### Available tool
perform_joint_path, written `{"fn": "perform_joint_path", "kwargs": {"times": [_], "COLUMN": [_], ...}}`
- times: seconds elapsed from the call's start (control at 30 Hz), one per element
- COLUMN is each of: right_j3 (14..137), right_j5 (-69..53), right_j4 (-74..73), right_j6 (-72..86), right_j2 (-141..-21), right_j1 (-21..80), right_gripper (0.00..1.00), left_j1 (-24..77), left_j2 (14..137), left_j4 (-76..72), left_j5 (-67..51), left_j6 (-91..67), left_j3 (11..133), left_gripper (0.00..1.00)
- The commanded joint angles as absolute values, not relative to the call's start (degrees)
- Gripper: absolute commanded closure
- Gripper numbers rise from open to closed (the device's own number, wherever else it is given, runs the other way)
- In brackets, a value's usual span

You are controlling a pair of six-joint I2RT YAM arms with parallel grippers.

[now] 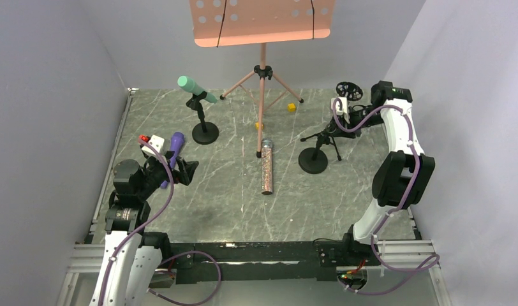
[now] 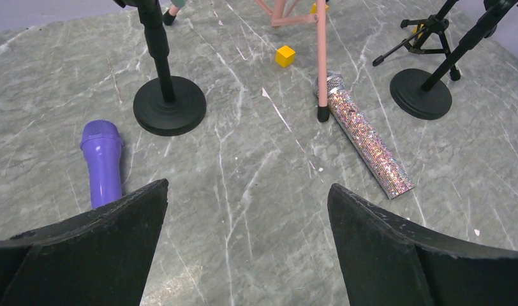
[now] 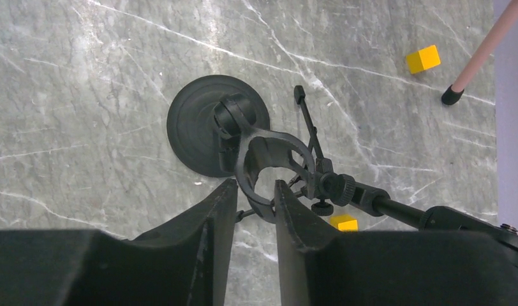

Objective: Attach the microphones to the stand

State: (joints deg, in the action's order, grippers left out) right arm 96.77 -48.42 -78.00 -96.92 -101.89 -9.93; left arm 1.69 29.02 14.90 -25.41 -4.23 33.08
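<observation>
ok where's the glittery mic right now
In the top view the glittery microphone lies flat near the table's middle, its mesh head by a foot of the pink music stand, left of the empty round-base mic stand.

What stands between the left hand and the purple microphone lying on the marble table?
Nothing visible does. The open left hand hangs over the grey marble table; the purple plastic microphone lies beside one finger, its tail hidden behind it. The black round-based stand sits farther back.
</observation>
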Motion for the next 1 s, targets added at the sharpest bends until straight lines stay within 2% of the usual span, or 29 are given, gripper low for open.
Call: {"fn": "perform_joint_path", "kwargs": {"times": [0.0,0.47,0.77,0.97], "right_j3": [96.65,94.43,83.90,81.63], "right_j5": [-49.07,-56.47,-54.78,-55.11], "right_j4": [-80.73,-85.58,-73.11,-71.13], "right_j6": [-98.20,-91.49,-78.97,-76.13], "right_j2": [-100.24,-94.83,-83.39,-82.18], "right_j1": [-10.11,-9.19,1.16,5.52], "right_gripper": [0.72,0.89,0.92,0.96], "left_j1": [1.76,1.70,1.69,1.74], "left_j2": [28.81,29.11,29.76,29.85], "left_j4": [13.96,13.82,14.00,14.03], "left_j5": [-26.27,-26.24,-26.23,-25.86], "left_j6": [-5.18,-5.19,-5.14,-5.03], "left_j3": [34.90,34.76,34.72,34.72], "left_gripper": [0.01,0.01,0.01,0.01]}}
